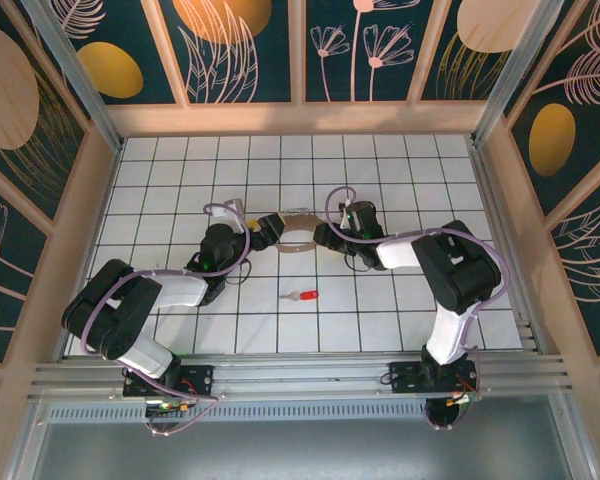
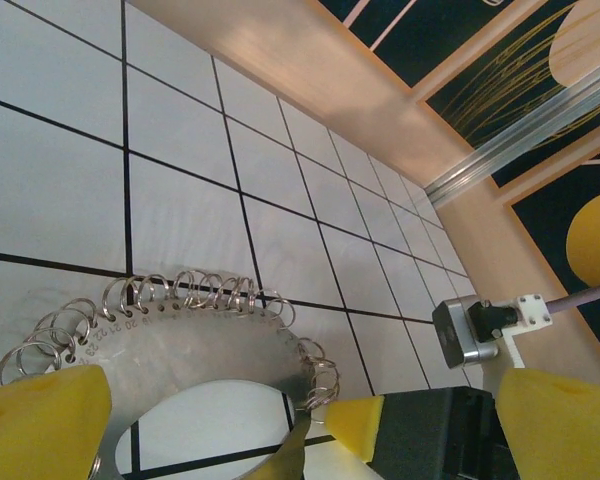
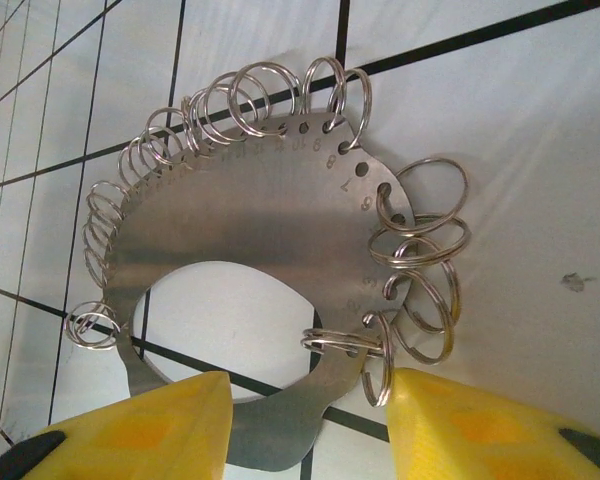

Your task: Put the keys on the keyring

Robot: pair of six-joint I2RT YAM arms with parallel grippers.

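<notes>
- While my right end effector [image 3: 308, 385] stands partly spread, one tail end of the keyring [image 3: 240, 220] sits between its yellow pads [image 3: 140, 435]. There is a clear gap at the pad on the right of the wrist view. The other pad is at the plate's edge, and I cannot tell whether it touches.
- My left end effector [image 2: 302, 400] is spread wide and holds nothing. Its pads [image 2: 40, 420] straddle the opposite side of the keyring without touching it.
- The keyring is a flat metal crescent with numbered holes and many small split rings [image 3: 415, 285] threaded along its outer edge. It lies flat on the bench [image 1: 400, 180], stretched between my two end effectors.
- From my right end effector, the ringed arc curves away ahead and the cut-out faces back toward the pads.
- The key [image 1: 303, 296] lies flat, back toward my bases from both end effectors and between the two arms, well apart from the keyring. Its long axis runs roughly crosswise, with the red head toward my right arm and the silver blade toward my left.
- A bunch of split rings crowds just ahead of one right pad. In the left wrist view, the right end effector's yellow tip and black body [image 2: 430, 430] sit between my left pads.
</notes>
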